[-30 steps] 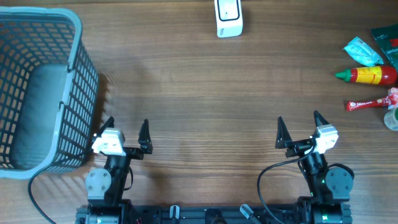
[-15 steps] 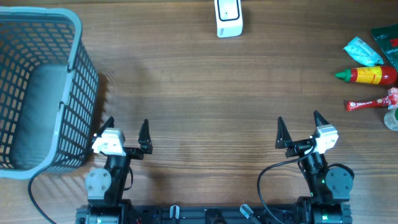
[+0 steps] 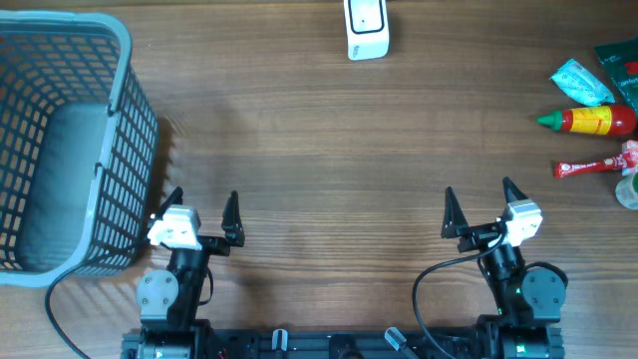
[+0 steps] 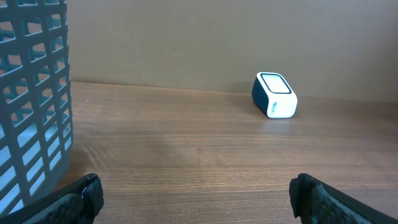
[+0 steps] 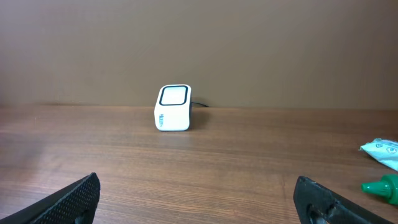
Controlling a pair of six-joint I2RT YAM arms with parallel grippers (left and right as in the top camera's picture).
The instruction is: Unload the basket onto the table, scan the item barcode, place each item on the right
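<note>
A white barcode scanner (image 3: pixel 366 28) with a dark-rimmed window stands at the far middle of the wooden table; it also shows in the left wrist view (image 4: pixel 274 95) and the right wrist view (image 5: pixel 173 108). The items lie at the right edge: a red sauce bottle with a green cap (image 3: pixel 593 121), a teal packet (image 3: pixel 581 82) and a red tube (image 3: pixel 593 167). My left gripper (image 3: pixel 203 204) sits at the near left, open and holding nothing (image 4: pixel 196 186). My right gripper (image 3: pixel 479 191) sits at the near right, open and holding nothing (image 5: pixel 196 180), well short of the items.
A tall grey-blue mesh basket (image 3: pixel 130 150) stands at the left, close beside my left gripper, and its wall fills the left of the left wrist view (image 4: pixel 31 106). More packets (image 3: pixel 620 58) crowd the right edge. A black cable (image 3: pixel 55 309) runs along the near left.
</note>
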